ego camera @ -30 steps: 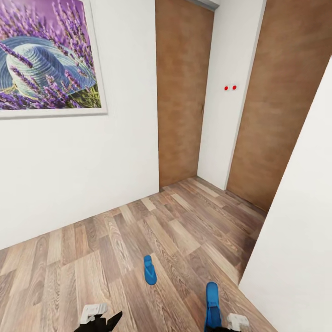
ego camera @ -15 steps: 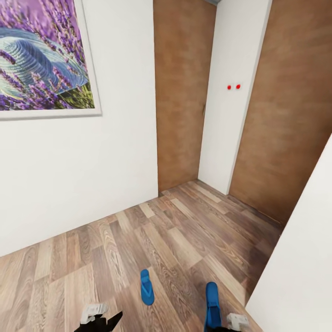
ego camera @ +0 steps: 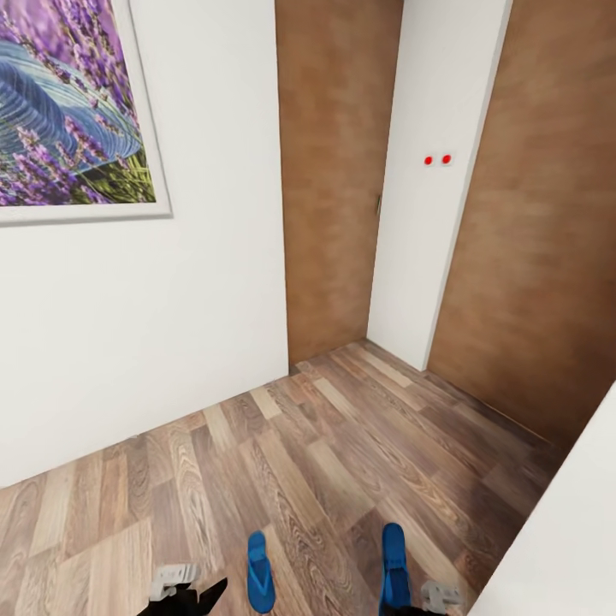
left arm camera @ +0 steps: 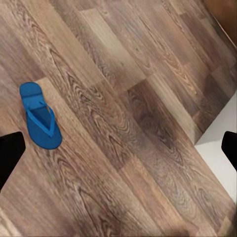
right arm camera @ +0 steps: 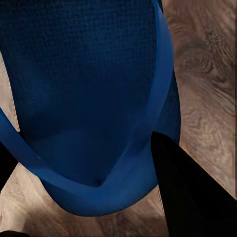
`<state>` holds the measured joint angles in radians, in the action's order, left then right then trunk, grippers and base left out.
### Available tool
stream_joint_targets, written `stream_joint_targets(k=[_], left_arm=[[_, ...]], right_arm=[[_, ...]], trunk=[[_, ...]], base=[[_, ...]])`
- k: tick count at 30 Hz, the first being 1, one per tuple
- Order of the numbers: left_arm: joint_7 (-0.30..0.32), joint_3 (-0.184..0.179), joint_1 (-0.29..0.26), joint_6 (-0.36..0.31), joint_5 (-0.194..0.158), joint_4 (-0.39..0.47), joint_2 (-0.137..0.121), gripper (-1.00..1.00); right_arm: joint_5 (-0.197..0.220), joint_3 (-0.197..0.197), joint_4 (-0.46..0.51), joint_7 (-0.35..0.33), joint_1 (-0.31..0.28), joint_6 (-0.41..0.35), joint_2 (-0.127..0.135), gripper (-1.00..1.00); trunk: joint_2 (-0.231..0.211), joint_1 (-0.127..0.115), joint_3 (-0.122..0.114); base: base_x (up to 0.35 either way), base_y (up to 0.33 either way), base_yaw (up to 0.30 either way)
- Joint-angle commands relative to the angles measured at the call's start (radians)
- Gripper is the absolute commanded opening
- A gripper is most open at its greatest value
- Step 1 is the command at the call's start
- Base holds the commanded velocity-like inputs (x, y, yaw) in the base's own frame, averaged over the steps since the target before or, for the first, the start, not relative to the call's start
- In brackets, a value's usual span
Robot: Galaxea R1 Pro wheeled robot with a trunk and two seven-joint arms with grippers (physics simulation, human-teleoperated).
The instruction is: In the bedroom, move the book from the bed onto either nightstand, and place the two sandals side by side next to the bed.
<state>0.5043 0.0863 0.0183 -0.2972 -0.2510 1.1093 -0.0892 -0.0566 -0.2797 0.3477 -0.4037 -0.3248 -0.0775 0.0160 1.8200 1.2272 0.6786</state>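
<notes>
One blue sandal lies flat on the wooden floor, just ahead of my left gripper. In the left wrist view that sandal sits near one dark fingertip; the left gripper is open with only floor between its fingers. The other blue sandal hangs from my right gripper, which is shut on it. Up close, its sole and strap sit against a black finger. The book, the bed and the nightstand are out of view.
A white wall with a framed lavender picture stands to the left. Brown wooden panels and a white pillar with two red dots close off the far end. A white surface rises at the right, its corner on the floor.
The whole head view has shifted as the camera moved; the floor sandal now sits lower and further left in it. The right gripper still holds the other sandal in the same spot.
</notes>
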Motion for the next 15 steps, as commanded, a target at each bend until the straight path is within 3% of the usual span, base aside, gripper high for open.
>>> stream_joint_targets(k=[1,15], left_arm=[[0.002,0.001,0.0,-0.01,-0.01,0.001,0.0,1.0],[0.002,0.001,0.0,-0.01,-0.01,0.001,-0.001,1.0]], right_arm=[[-0.005,-0.009,0.002,-0.007,0.0,-0.007,-0.001,-1.0],[-0.005,-0.009,0.002,-0.007,0.0,-0.007,-0.001,-1.0]], trunk=[[0.0,0.001,0.001],[0.0,0.001,0.001]], base=[[0.327,-0.084,0.0],[0.327,-0.017,0.0]])
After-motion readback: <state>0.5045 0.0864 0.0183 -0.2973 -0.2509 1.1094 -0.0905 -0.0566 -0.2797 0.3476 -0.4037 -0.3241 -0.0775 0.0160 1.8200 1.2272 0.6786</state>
